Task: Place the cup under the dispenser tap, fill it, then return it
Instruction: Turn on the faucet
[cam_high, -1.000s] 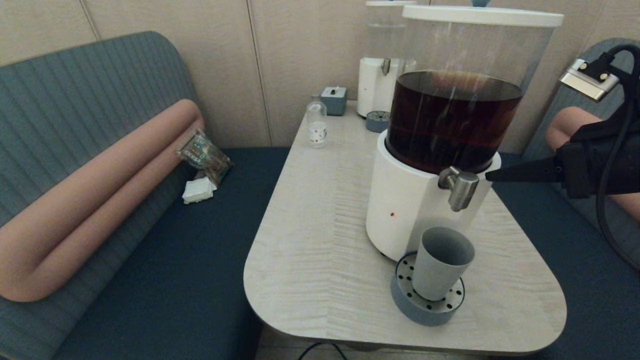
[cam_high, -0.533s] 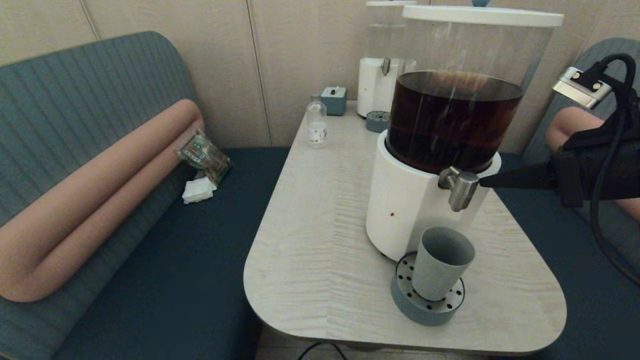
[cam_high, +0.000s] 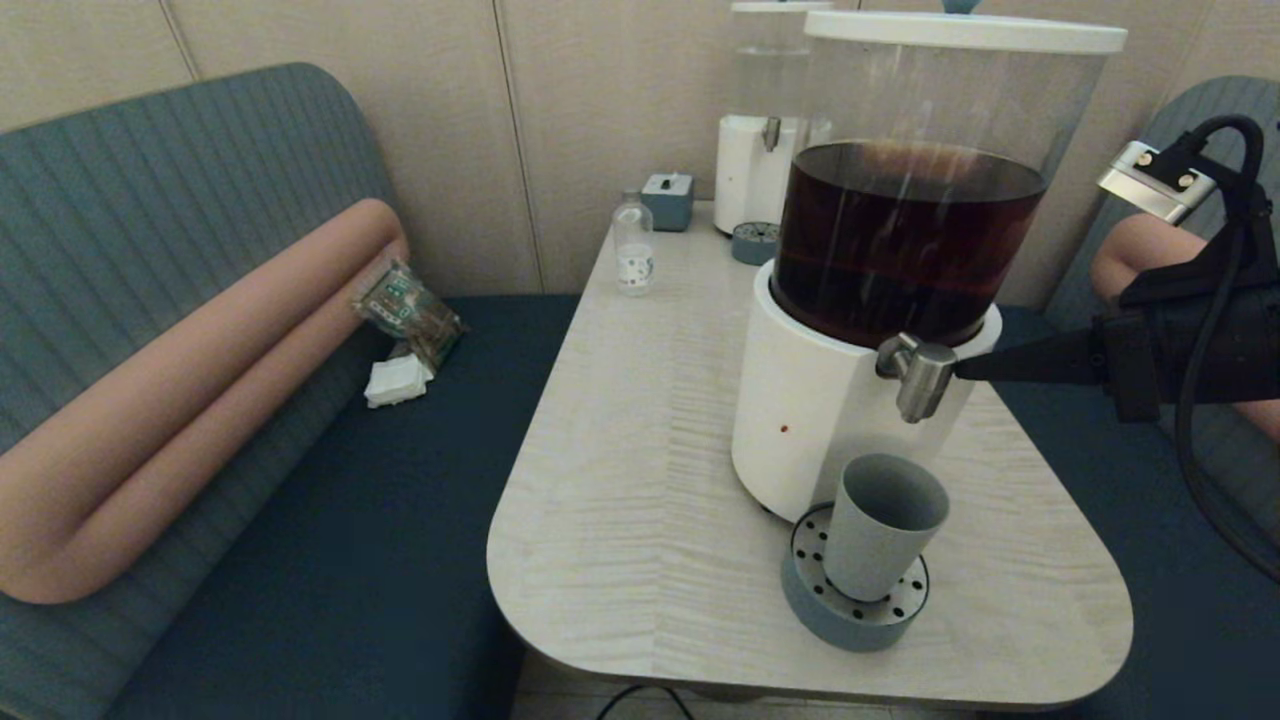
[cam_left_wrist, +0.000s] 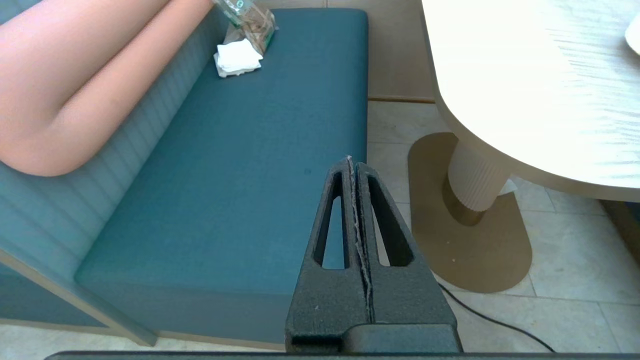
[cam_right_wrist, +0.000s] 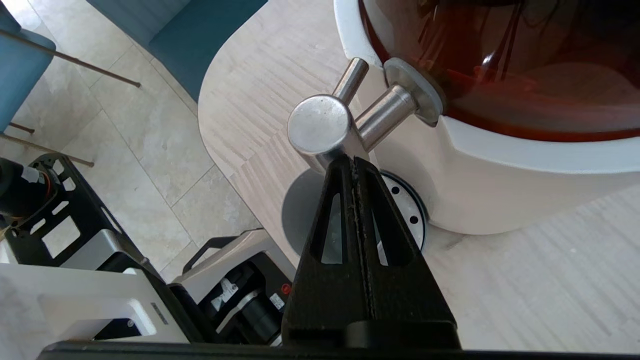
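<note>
Standing on a pale wood-grain table (cam_high: 640, 480) between teal benches (cam_high: 330, 520), the cup (cam_high: 880, 525)

cup (cam_right_wrist: 300, 210) mostly behind right pincer (cam_right_wrist: 353, 161)

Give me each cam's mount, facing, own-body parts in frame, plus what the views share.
Head view: on the head, forward and down at the table, cup on the drip tray below the dispenser tap; right gripper at the tap.
Left wrist view: behind the left gripper, facing bench and floor; fingers shut.
Right wrist view: behind the right gripper, facing the tap; fingers shut.
Shared: head and right wrist both show tap and drip tray.
</note>
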